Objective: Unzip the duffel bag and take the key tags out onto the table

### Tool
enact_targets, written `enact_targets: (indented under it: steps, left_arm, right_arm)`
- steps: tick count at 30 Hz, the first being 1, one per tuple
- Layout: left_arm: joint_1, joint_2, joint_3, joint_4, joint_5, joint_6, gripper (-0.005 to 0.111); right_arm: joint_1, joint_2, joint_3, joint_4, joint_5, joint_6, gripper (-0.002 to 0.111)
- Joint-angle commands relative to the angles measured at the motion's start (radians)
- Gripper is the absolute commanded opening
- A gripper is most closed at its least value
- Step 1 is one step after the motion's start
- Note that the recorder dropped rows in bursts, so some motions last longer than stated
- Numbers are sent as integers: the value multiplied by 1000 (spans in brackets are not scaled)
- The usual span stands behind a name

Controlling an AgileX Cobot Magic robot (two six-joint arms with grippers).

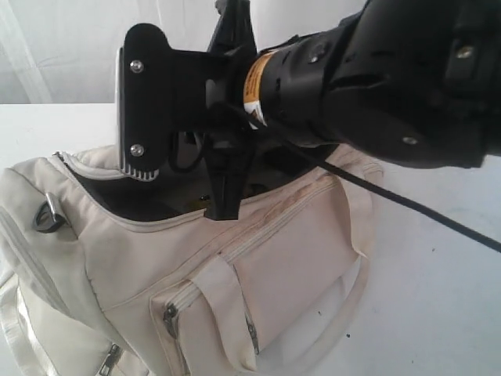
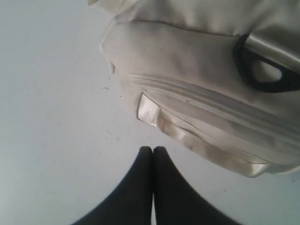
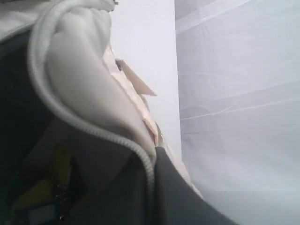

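Exterior view first: I see the right gripper [image 1: 223, 210] reaching down into the unzipped mouth of the large cream fabric duffel bag [image 1: 290, 235], which lies on the plain white table [image 1: 438, 313]. Its black fingertips sit right at the far zipper edge, hidden behind the gripper's body, and the arm hides most of the dark interior from me. Left wrist view: the left gripper [image 2: 152, 149] hangs over bare table just beside the bag's end, its two black fingers pressed together with nothing between them. The end panel's black D-ring [image 2: 240, 65] and a shiny cream strap handle [image 2: 168, 126] are near but untouched. Right wrist view: the right jaws are closed, and the white zipper edge of the opening runs down between them, so I read it as pinched. The bunch of small plastic key tags [image 3: 44, 201], yellow and blue showing, lies deep in the bag's grey-lined hollow, beside those jaws and apart from them.
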Motion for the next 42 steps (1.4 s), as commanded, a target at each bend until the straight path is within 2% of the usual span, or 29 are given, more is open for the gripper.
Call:
enact_targets:
  steps: [1,8,12,15,20,23,27,33,42]
  left_arm:
    - [0,-75,67,-65,-80,33,0]
    - [0,-116,97,-232,-208,204,0]
    - [0,-112,125,-416,-307,429,1]
    - [0,-110,124,-612,-342,664,16]
    - [0,-110,112,-922,-401,1071,54]
    - [0,-105,112,-1060,-441,1256,66]
    - [0,-68,112,-1166,-457,1436,68]
    - [0,23,112,-1250,-545,1566,68]
    - [0,147,109,-1601,-632,1894,67]
  right_arm:
    - [-38,74,-43,-62,-74,134,0]
    - [-77,142,-149,-62,-104,268,0]
    - [-77,144,-182,-62,-122,327,0]
    - [-77,144,-186,-62,-118,340,0]
    - [-77,144,-186,-58,-95,395,0]
    - [-77,144,-186,-55,-87,443,0]
    - [-77,144,-186,-53,-87,495,0]
    - [-77,144,-186,-45,-85,521,0]
    - [-77,144,-186,-44,-59,521,0]
